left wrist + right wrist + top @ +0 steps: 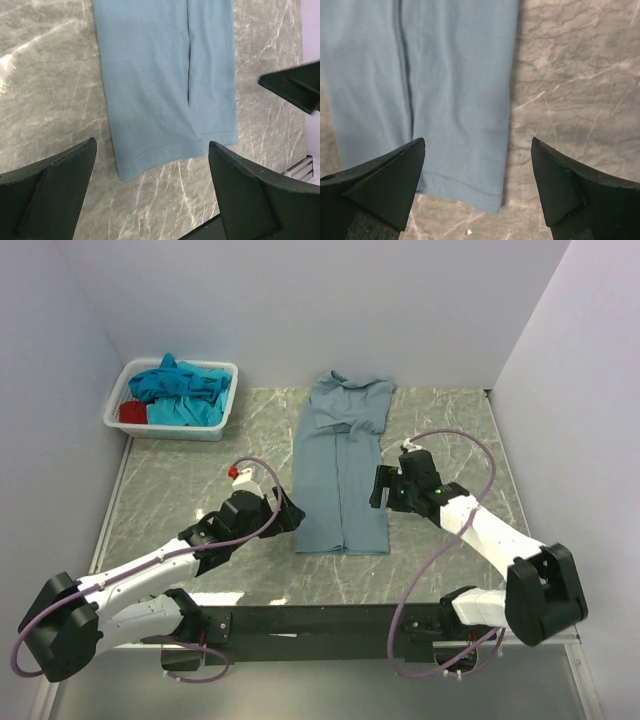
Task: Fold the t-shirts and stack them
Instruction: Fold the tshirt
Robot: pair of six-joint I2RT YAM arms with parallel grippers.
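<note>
The grey-blue t-shirt (342, 470) is lying flat mid-bench (180, 480), narrowed into a long strip. Its long axis is running straight away from you, collar far and hem near. Your left claw (288, 515) is hovering wide open and empty just off the left edge by the hem. Your right claw (385, 488), also open and holding nothing, is hanging just off the right edge. Both are flanking the near half, with the left sitting slightly closer to the hem.
</note>
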